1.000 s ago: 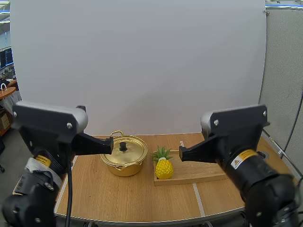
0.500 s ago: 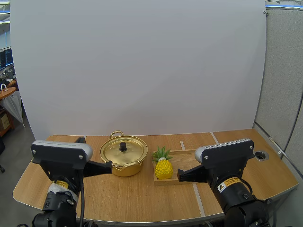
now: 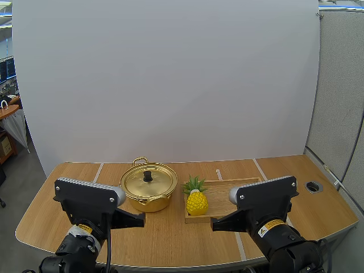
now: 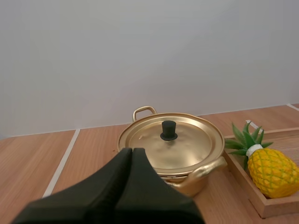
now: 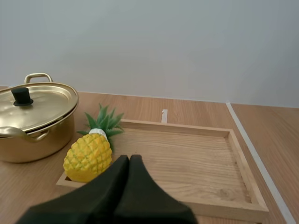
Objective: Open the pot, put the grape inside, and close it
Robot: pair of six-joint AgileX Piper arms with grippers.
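A gold pot point(image 3: 149, 190) stands on the table with its lid on, the black knob point(image 3: 148, 176) on top. To its right, a yellow toy pineapple point(image 3: 197, 200) lies at the near left corner of a wooden tray point(image 3: 219, 195). My left gripper point(image 3: 141, 222) is shut on nothing, well above the table in front of the pot. In the left wrist view its fingers form one dark wedge point(image 4: 132, 152) short of the pot point(image 4: 171, 148). My right gripper point(image 3: 214, 225) is also shut, just in front of the tray point(image 5: 187, 158) and beside the pineapple point(image 5: 88, 157).
The tray holds nothing but the pineapple. A round cable hole point(image 3: 313, 186) sits in the tabletop at the far right. Bare wood point(image 3: 170, 239) lies between the two grippers, and a white backdrop rises behind the table.
Both arms have dropped almost straight down; their fingertips, earlier level with the pot and the tray, now sit in front of them. Pot, pineapple and tray have not moved.
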